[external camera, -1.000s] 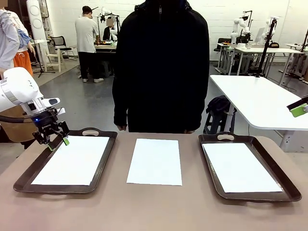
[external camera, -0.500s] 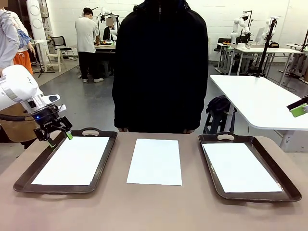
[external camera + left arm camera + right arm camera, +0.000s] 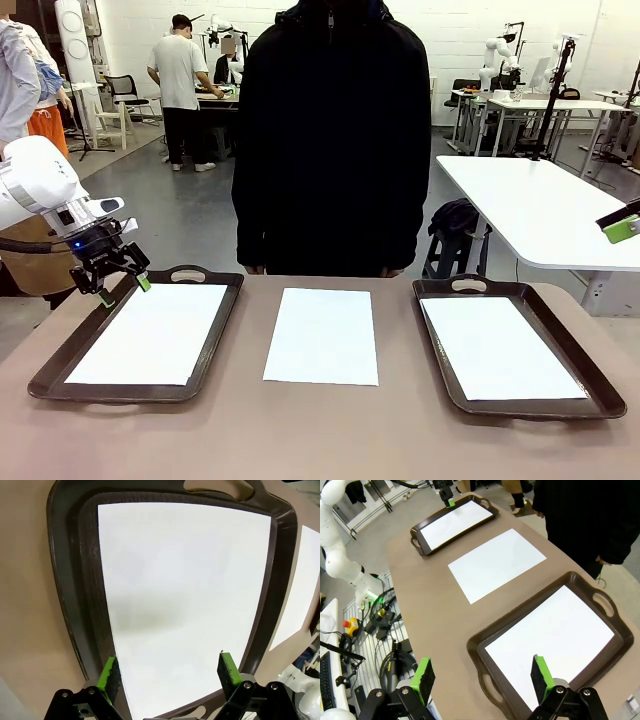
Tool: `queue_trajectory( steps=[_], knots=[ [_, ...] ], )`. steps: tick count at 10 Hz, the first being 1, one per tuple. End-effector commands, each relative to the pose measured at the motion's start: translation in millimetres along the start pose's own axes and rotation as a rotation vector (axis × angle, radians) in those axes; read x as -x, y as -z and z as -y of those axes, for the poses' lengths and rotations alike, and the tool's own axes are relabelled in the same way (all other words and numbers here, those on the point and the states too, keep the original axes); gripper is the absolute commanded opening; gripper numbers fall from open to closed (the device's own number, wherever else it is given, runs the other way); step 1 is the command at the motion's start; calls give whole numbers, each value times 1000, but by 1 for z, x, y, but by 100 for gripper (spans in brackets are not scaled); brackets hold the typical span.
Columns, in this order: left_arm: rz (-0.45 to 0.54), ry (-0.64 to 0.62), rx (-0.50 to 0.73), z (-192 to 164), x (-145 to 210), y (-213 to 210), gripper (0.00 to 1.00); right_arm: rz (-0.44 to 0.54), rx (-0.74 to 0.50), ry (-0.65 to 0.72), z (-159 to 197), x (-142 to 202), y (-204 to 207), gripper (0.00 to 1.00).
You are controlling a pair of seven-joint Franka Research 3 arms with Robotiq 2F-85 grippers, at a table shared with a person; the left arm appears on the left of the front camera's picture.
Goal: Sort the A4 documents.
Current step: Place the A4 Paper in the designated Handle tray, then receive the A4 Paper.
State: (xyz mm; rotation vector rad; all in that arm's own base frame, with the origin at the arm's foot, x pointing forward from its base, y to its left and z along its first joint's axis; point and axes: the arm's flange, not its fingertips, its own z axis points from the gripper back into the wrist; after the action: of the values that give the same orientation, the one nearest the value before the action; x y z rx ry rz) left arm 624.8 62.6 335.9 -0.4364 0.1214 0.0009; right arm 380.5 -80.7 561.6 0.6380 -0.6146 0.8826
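- Left gripper, tilted downward at the frame's left, hangs over the left tray's far corner, fingers spread, empty.
- Right gripper, spread and empty, looks down on the right tray.
- Thin flat white sheets: left sheet and right sheet lie in the glossy dark trays, middle sheet on the brown table.

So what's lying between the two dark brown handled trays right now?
One plain white A4 paper sheet, flat on the brown tabletop, touching neither the left tray nor the right tray; front view shows it.

Front faces person — each wrist overlooks its own side's tray.
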Motion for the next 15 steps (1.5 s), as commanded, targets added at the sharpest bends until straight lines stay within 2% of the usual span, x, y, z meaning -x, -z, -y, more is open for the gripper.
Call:
queue_trajectory(
  steps=[1, 9, 10, 11, 12, 13, 14, 15],
  knots=[
    [3, -12, -18, 0, -1, -1, 100, 0, 1, 0, 0, 0, 1, 100],
    [0, 0, 0, 0, 0, 0, 100, 0, 1, 0, 0, 0, 1, 100],
    [2, 184, -125, 49, -3, 4, 100, 0, 1, 0, 0, 0, 1, 100],
    [50, 339, -236, 92, 4, -4, 100, 0, 1, 0, 0, 0, 1, 100],
    [141, 421, -320, 122, 17, -22, 100, 0, 1, 0, 0, 0, 1, 100],
    [273, 467, -330, 141, 37, -50, 100, 0, 1, 0, 0, 0, 1, 100],
    [360, 535, -276, 153, 58, -76, 100, 0, 1, 0, 0, 0, 1, 100],
    [429, 660, -251, 161, 77, -95, 100, 0, 1, 0, 0, 0, 1, 100]
  ],
)
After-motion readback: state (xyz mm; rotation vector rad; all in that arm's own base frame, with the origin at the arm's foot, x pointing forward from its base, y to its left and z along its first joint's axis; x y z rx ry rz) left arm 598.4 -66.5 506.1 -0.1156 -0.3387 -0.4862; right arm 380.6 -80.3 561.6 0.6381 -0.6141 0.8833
